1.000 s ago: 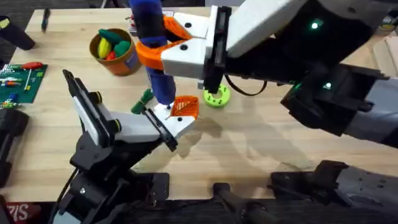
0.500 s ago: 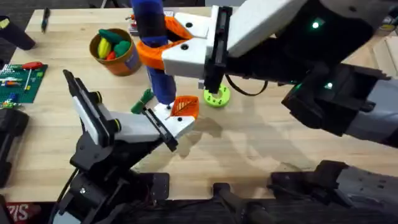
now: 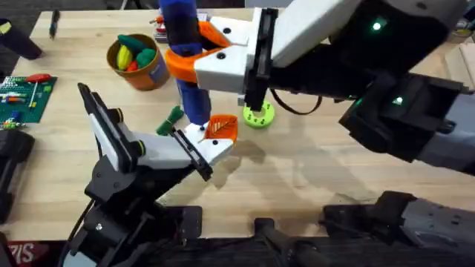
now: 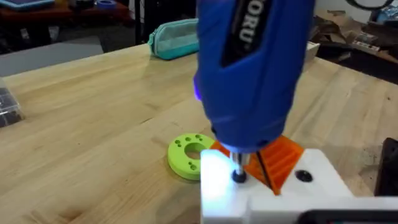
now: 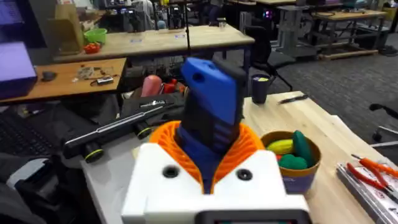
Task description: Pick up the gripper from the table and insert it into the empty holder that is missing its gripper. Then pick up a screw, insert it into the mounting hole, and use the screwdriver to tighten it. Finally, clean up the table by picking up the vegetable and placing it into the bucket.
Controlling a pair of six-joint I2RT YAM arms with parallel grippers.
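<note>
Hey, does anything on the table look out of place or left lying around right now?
Yes: the vegetable lies loose on the table beside the screwdriver, outside the bucket, which already holds other toys. The right gripper holds the screwdriver upright, bit on the screw. Nothing looks spilled or damaged.

A light wooden table is seen; near its far left corner a yellow-rimmed orange-brown bucket is set, and a lime-green perforated disc and a slim green toy vegetable are laid mid-table.
</note>
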